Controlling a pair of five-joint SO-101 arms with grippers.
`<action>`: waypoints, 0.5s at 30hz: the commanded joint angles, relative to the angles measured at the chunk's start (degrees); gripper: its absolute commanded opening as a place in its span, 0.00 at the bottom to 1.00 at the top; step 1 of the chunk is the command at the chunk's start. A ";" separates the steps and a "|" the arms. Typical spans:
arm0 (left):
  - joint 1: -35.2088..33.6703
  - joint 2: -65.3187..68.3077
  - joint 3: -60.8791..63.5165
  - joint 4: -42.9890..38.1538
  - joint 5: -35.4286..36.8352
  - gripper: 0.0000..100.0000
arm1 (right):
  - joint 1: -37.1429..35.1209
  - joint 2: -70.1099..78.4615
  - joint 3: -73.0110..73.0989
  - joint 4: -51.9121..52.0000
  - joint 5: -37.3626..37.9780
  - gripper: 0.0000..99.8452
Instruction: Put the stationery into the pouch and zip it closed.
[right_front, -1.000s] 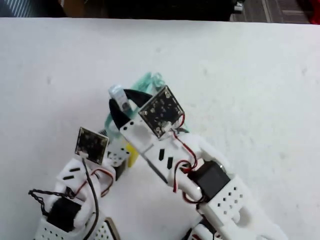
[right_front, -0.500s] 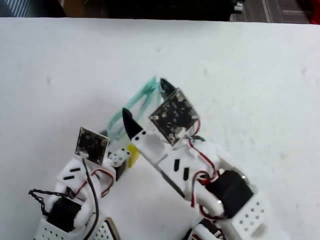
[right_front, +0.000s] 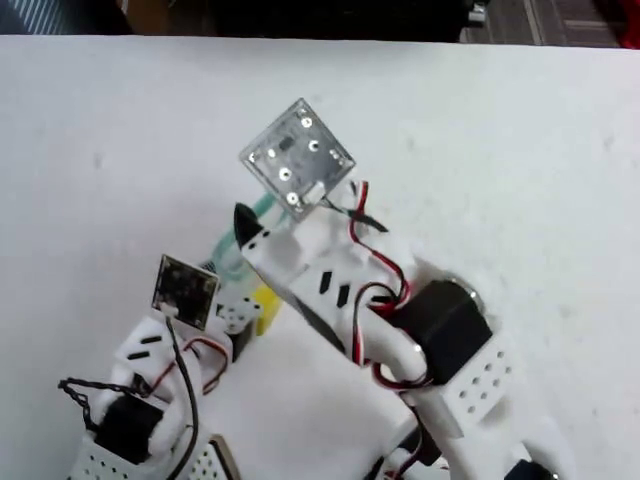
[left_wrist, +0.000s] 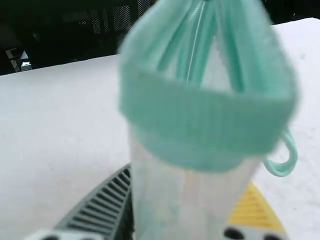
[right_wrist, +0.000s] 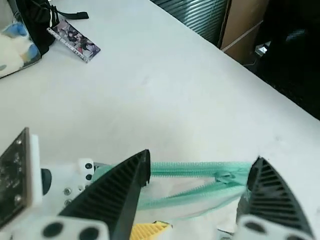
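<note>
The pouch (left_wrist: 200, 125) is clear plastic with a teal fabric end and a teal loop (left_wrist: 282, 160). My left gripper (left_wrist: 175, 222) is shut on it, black ribbed finger on one side and yellow pad (left_wrist: 252, 210) on the other. I cannot make out what is inside. In the high view the left gripper (right_front: 248, 308) sits at the pouch's (right_front: 235, 255) near end. My right gripper (right_wrist: 201, 159) stands open over the teal zipper (right_wrist: 190, 172). The zipper's two rows part away from the pull (right_wrist: 225, 176). One black right fingertip (right_front: 244, 218) shows beside the pouch.
The right arm's camera board (right_front: 297, 158) covers the pouch's far end from above. A black bag (right_wrist: 35, 15), a tag (right_wrist: 75, 42) and a plush toy (right_wrist: 15, 45) lie at a far table corner. White table (right_front: 500, 150) stretches around both arms.
The right wrist has tipped up and swung towards the far left, so its camera board now hides the pouch's far end. Its fingers stay apart. The left arm has kept still.
</note>
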 joint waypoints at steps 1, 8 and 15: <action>0.40 -0.04 -0.35 -1.05 0.26 0.23 | -0.04 1.19 -6.51 3.38 -4.48 0.29; 0.40 -0.04 -0.35 -0.88 0.26 0.23 | 1.71 5.76 -8.97 4.53 -7.82 0.34; 0.40 -0.04 -0.35 -0.88 0.26 0.23 | 1.71 12.09 -8.97 6.37 -15.12 0.28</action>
